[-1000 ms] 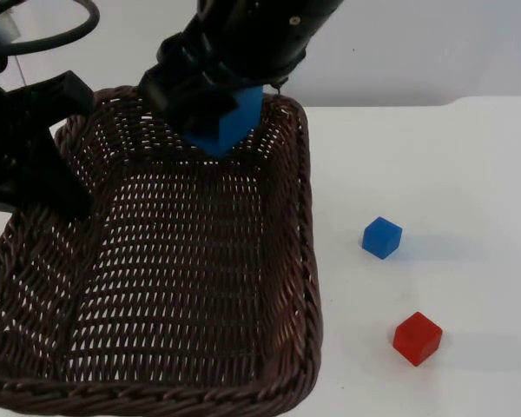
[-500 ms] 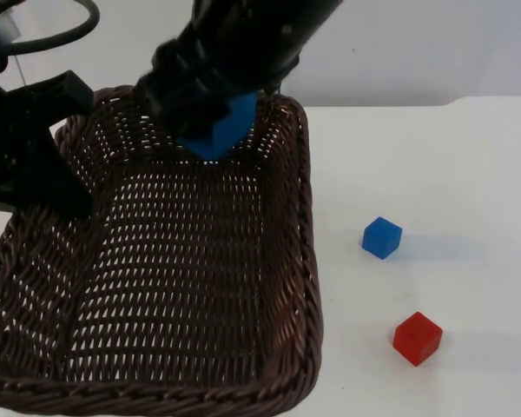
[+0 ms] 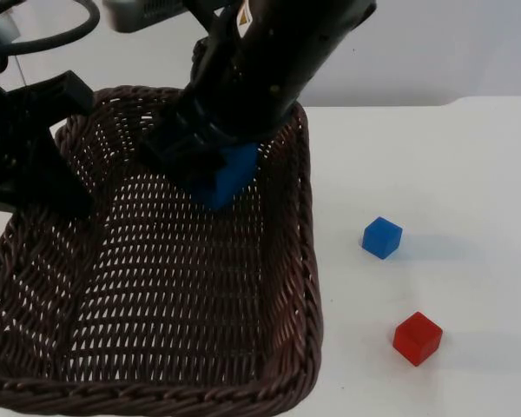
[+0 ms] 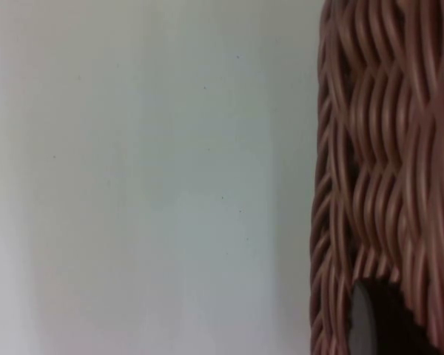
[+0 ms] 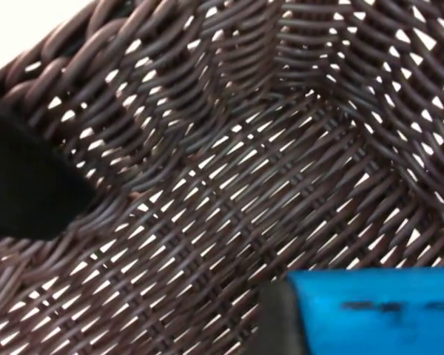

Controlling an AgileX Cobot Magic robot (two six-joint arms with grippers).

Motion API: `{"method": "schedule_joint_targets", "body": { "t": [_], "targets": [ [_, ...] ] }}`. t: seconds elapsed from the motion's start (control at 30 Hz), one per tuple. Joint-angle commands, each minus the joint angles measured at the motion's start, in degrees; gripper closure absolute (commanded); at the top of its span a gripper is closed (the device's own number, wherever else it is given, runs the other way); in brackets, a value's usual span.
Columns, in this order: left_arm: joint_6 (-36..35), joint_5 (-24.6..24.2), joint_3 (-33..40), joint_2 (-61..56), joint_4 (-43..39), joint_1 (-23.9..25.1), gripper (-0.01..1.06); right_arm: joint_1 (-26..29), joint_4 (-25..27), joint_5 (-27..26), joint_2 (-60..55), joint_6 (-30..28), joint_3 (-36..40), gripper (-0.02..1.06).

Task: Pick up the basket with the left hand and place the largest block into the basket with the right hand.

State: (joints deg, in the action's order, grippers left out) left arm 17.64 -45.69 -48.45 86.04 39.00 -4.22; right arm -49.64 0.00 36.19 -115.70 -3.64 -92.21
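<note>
Now right pincer, pinching big blue block, is lower in basket; left pincer grips rim

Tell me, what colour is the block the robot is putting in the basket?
Blue. The right gripper holds the big block inside the brown basket; the top view shows it best.
</note>
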Motion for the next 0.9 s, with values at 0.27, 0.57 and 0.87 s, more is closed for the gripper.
{"method": "schedule_joint_targets", "body": {
  "t": [0.27, 0.57, 0.87],
  "targets": [
    [0.03, -0.05, 0.13, -1.04, 2.30, 0.31, 1.05, -0.29, 0.00, 2.12, 1.05, 0.16, -0.21, 0.21],
    [0.03, -0.05, 0.13, -1.04, 2.17, 0.31, 1.05, -0.29, 0.00, 5.86, 6.67, 0.16, -0.21, 0.21],
    [1.52, -0.25, 0.13, -1.04, 1.95, 0.31, 1.05, -0.29, 0.00, 9.47, 15.07, 0.27, 1.52, 0.21]
  ]
}}
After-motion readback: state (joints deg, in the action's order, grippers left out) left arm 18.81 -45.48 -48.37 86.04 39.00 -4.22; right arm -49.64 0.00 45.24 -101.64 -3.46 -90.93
